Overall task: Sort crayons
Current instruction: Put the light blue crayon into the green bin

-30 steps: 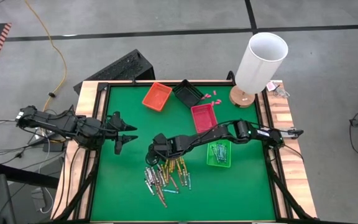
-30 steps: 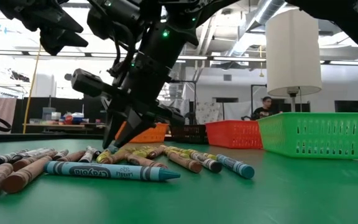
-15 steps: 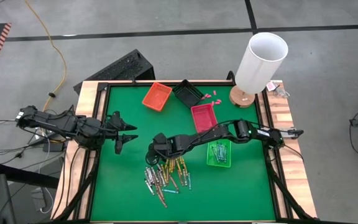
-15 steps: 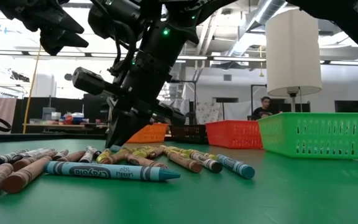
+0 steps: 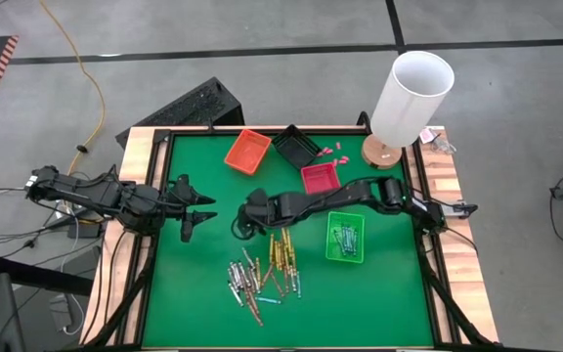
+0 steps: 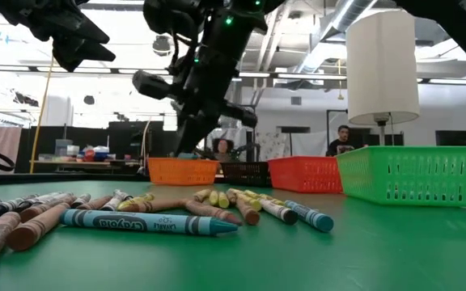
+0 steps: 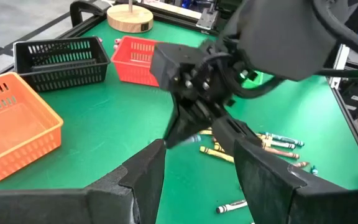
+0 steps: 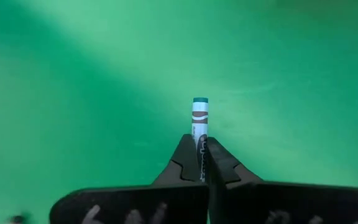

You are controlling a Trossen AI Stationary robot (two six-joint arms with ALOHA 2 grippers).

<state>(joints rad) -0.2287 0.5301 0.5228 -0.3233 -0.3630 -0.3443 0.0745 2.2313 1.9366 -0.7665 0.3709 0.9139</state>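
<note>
Right gripper fingers pinched on a teal-tipped paper-wrapped crayon, lifted above green table; next, carry to matching tray. Left gripper open, empty.

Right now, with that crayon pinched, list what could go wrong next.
1. The right hand holds the crayon near its middle, only a short end sticking out past the fingertips; it could twist or slip during the carry.
2. The trays sit close together: the green tray already holds crayons beside the red tray, so a drop could land in the wrong one.
3. The left hand waits open nearby; a swing leftward could clip it.
</note>
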